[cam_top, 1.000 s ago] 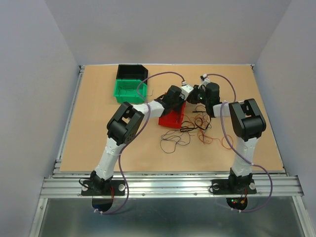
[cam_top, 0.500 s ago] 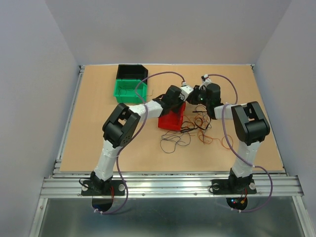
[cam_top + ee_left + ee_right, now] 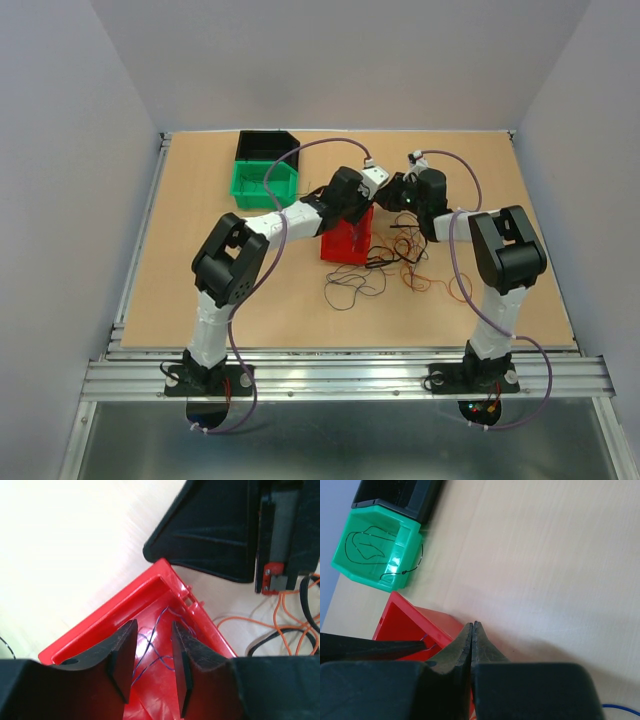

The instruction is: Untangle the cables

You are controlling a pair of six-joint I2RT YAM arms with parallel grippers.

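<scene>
Top view: the left arm's elbow has swung outward, with the left tool over the red bin; the tangled cables lie on the tabletop to the right of it and in front of it, toward the bases.

Left wrist: jaws half parted, empty — the purple cable lies directly beneath.

Right wrist: the right tool is pinched closed, apparently empty.

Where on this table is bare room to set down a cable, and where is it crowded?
The table is bare on its left side, between the green bin and the near edge, and at the far right corner. The middle is crowded: the left gripper and right gripper meet at the red bin, and the cables lie tangled on its near side.
</scene>
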